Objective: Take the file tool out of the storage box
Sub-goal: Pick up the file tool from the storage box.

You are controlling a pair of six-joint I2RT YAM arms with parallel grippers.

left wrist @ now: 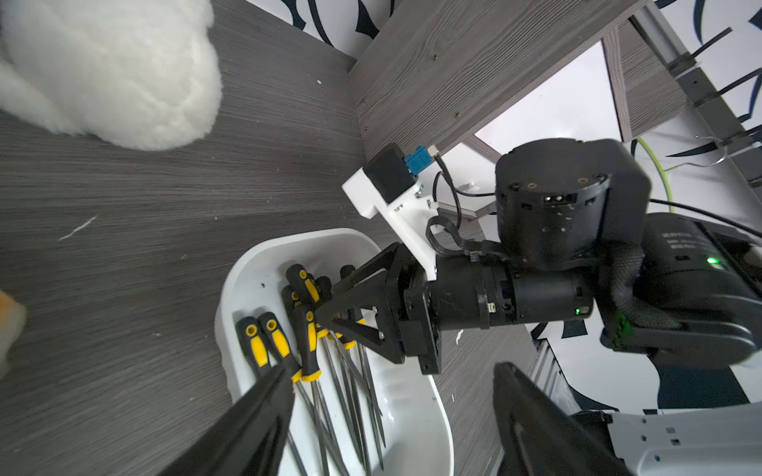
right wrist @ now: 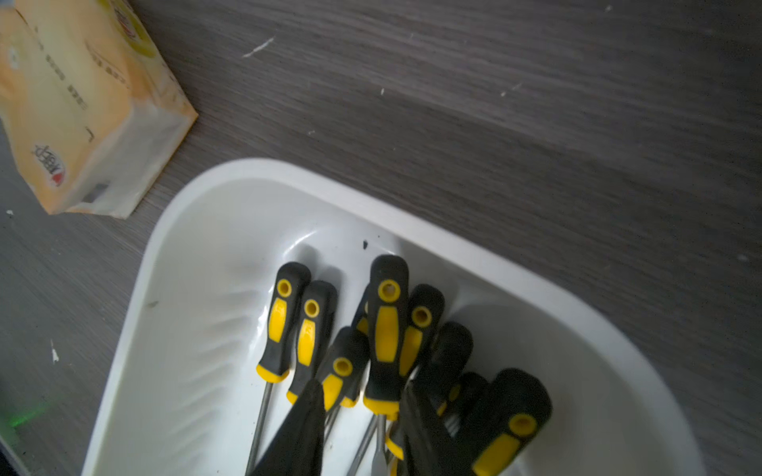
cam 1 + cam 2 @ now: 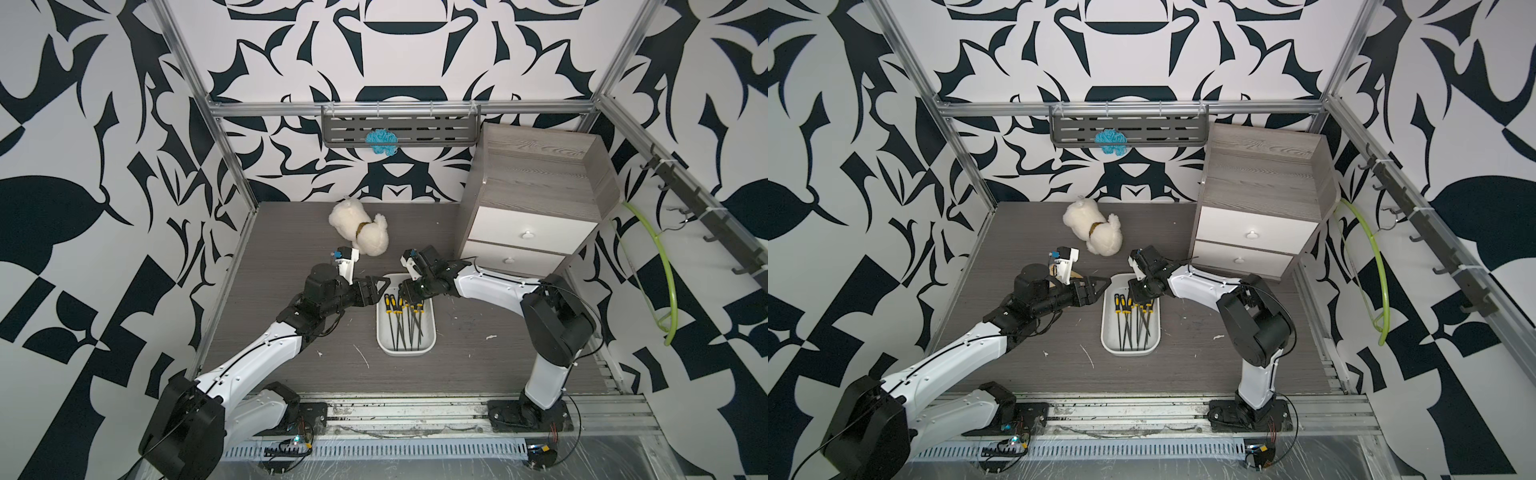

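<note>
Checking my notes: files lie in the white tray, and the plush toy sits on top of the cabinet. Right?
No. The plush toy lies on the table, apart from the cabinet, not on it; both top views show this. The files are in the tray.

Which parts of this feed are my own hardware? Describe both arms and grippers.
The left arm and right arm: white shell links, black cylindrical joints, thin black cables. The left gripper and right gripper: black, with triangular open-frame fingers. Each wrist carries a white camera mount with a blue connector.
</note>
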